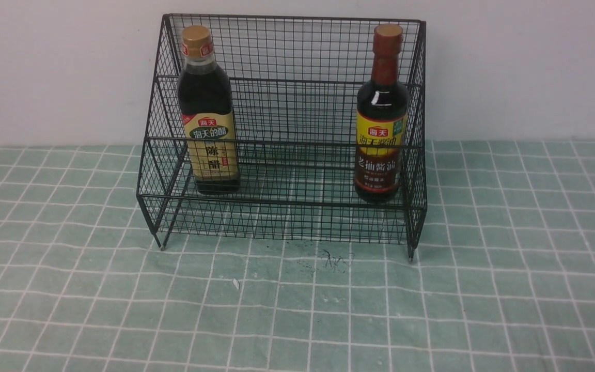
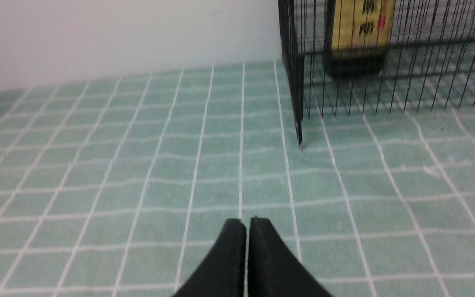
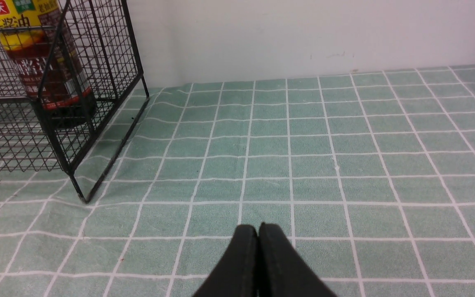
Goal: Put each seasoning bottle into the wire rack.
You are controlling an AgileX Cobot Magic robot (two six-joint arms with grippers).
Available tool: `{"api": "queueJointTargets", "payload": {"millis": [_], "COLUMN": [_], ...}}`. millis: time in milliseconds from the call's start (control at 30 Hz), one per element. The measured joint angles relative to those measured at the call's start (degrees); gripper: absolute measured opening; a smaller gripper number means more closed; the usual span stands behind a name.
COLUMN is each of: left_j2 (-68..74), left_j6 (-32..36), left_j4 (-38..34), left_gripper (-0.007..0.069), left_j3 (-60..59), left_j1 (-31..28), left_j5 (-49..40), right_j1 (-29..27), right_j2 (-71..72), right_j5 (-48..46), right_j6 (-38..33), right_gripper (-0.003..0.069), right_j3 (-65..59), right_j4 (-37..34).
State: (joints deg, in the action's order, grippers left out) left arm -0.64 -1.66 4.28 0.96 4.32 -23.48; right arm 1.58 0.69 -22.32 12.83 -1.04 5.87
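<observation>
**Both bottles upright in the rack, both grippers pressed closed and empty**

The large black wire-mesh stepped rack (image 1: 287, 129) stands on short legs on the green cloth with a white grid (image 1: 297, 310), at 12 o'clock in the front view, its tall mesh back against the pale wall (image 1: 44, 67).

Inside the rack, at 9 o'clock, the broad-shouldered dark-liquid bottle with gold cap and beige label (image 1: 207, 111) stands upright on the lower tier. At 3 o'clock the long-necked dark-liquid bottle with red-brown cap and yellow-and-maroon label (image 1: 381, 116) stands upright just beside the rack's side mesh. The two are well apart.

The left gripper (image 2: 248, 225) hangs over bare cloth, fingertips together, holding nothing, clear of the rack's corner leg. The right gripper (image 3: 258, 229) likewise has its fingertips together, holding nothing, over open cloth away from the rack.
</observation>
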Motion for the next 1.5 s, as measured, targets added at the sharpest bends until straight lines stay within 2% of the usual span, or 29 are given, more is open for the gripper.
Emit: {"api": "queueJointTargets", "payload": {"millis": [1500], "left_j2": [0.0], "left_j6": [-0.1], "left_j4": [-0.4], "left_gripper": [-0.0006], "left_j3": [-2.4], "left_j1": [0.0], "left_j5": [1.2], "right_j1": [0.0], "right_j2": [0.0], "right_j5": [0.0], "right_j6": [0.0], "right_gripper": [-0.0015], "right_j3": [0.0], "right_j4": [0.0]}}
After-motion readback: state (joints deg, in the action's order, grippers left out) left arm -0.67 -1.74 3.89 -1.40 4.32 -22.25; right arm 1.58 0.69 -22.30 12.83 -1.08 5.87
